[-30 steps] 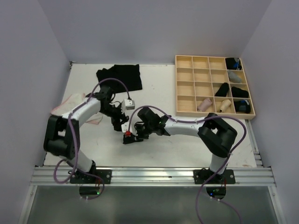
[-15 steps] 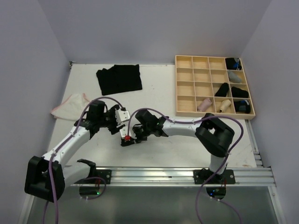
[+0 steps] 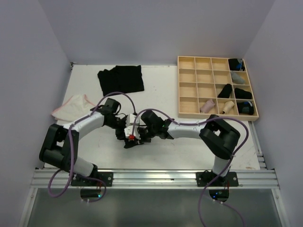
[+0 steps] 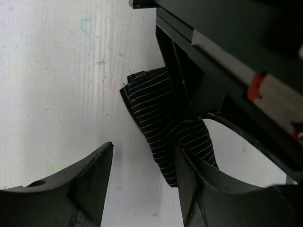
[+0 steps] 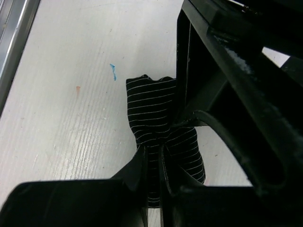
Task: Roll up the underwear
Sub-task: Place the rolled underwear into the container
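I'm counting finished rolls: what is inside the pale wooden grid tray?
The pale wooden grid tray holds seven cloth rolls, mostly at its right: four black rolls, one grey roll, one pinkish roll, one beige roll. Anything beneath them is covered.

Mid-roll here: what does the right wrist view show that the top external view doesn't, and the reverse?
Only the right wrist view: the striped brief with its fine white lines, the right gripper pinched shut on it, a blue mark on the table. Only the top view: the wooden tray holding rolls, the black pile, the whitish brief. Both: the left gripper close beside the right.
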Robot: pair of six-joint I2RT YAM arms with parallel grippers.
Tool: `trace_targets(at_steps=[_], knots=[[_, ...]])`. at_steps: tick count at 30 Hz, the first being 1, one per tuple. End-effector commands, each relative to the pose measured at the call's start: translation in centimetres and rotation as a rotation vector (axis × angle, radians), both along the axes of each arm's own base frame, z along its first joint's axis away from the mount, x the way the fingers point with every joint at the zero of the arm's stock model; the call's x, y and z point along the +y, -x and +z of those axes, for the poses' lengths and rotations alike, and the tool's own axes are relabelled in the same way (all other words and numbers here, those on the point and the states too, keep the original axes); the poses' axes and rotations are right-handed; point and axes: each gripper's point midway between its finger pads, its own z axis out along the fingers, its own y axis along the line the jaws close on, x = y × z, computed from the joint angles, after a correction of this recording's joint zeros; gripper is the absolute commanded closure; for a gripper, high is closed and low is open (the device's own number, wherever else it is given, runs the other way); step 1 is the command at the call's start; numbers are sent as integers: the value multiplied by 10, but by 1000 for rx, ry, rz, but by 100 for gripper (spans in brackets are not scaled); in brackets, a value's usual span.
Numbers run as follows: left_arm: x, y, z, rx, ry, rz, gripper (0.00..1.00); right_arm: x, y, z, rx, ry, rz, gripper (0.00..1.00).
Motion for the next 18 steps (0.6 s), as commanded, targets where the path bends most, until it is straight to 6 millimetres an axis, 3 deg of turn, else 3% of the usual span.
trace_targets(at_steps=[1,4,5,9,18], knots=[[5,34,-28,173,-92,-36,43,-61,-6,-68,-3,296,-128,100],[13,34,-45,228,-170,-4,52,-62,-8,-64,-23,286,-126,93],[14,33,-49,239,-188,5,55,-61,-10,-61,-33,274,-128,85],[24,36,-68,308,-270,38,63,-61,-10,-45,-79,237,-108,72],[26,26,-71,338,-316,57,69,-62,-13,-16,-194,159,-81,51]])
